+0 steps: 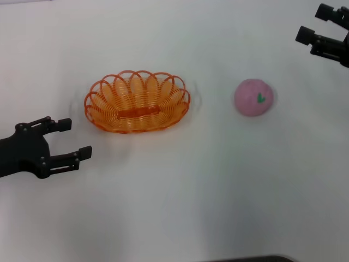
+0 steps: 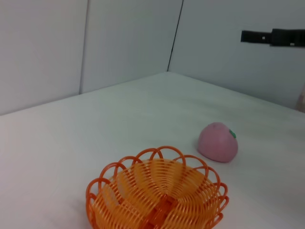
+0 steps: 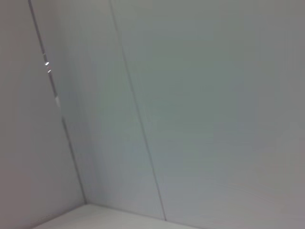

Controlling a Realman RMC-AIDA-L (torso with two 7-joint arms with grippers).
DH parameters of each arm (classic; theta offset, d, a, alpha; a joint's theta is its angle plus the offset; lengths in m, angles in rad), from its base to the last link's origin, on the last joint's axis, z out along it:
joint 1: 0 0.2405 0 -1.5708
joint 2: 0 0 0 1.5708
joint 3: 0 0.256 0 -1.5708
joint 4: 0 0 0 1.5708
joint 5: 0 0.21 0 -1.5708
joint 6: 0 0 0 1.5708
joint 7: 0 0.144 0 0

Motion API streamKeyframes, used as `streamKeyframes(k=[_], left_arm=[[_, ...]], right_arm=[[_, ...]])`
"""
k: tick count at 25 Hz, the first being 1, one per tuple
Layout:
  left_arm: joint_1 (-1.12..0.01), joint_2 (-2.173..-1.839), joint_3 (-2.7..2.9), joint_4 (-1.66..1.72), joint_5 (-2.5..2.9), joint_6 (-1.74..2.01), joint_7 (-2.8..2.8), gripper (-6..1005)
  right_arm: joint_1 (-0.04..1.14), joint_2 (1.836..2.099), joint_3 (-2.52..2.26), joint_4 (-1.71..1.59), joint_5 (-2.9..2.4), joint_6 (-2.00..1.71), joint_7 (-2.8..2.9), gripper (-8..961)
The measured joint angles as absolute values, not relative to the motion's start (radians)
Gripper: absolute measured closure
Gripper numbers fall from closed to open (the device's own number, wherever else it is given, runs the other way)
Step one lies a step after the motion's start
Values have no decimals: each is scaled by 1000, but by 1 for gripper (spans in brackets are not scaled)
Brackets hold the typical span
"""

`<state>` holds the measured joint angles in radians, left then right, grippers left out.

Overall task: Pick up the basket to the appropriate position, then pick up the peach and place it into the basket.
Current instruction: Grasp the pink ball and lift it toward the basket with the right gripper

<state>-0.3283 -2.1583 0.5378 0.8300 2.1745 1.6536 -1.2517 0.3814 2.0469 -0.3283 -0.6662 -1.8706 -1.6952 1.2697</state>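
Note:
The oval orange basket (image 1: 137,101) sits empty on the white table left of centre; it also shows in the left wrist view (image 2: 157,195). The pink peach (image 1: 253,97) with a green leaf mark lies to its right, apart from it, and shows in the left wrist view (image 2: 218,142) beyond the basket. My left gripper (image 1: 75,138) is open and empty, to the left of and a little nearer than the basket, fingers pointing toward it. My right gripper (image 1: 312,25) is open and empty at the far right corner, well away from the peach.
White table (image 1: 180,207) spreads around both objects. Grey wall panels (image 3: 190,119) fill the right wrist view. The right arm shows as a dark bar (image 2: 271,37) in the left wrist view. A dark edge (image 1: 251,258) sits at the table's near side.

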Motion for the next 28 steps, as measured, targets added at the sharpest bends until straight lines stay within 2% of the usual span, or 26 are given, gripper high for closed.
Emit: streamKeyframes(k=[6, 10, 11, 15, 20, 28], left_arm=[[-328, -2158, 537, 829, 2176, 1651, -1252, 156], [-328, -2158, 536, 830, 2179, 1646, -1252, 156], [-328, -2158, 536, 830, 2180, 1644, -1251, 156], [-328, -2158, 540, 830, 2180, 1641, -1251, 157], [-330, -2158, 540, 830, 2180, 1641, -1251, 157], [-331, -2158, 540, 827, 2180, 1640, -1252, 156]], right_arm=[[379, 2057, -427, -905, -1873, -1709, 1468, 8], [384, 2037, -503, -1046, -1926, -1726, 1615, 8], [403, 2023, -525, -1101, -1990, -1757, 1678, 8], [447, 2011, -530, -1162, -2096, -1812, 1757, 9], [537, 2009, -535, -1260, -2345, -1894, 1859, 9], [607, 2016, -560, -1272, -2570, -1914, 1886, 10]])
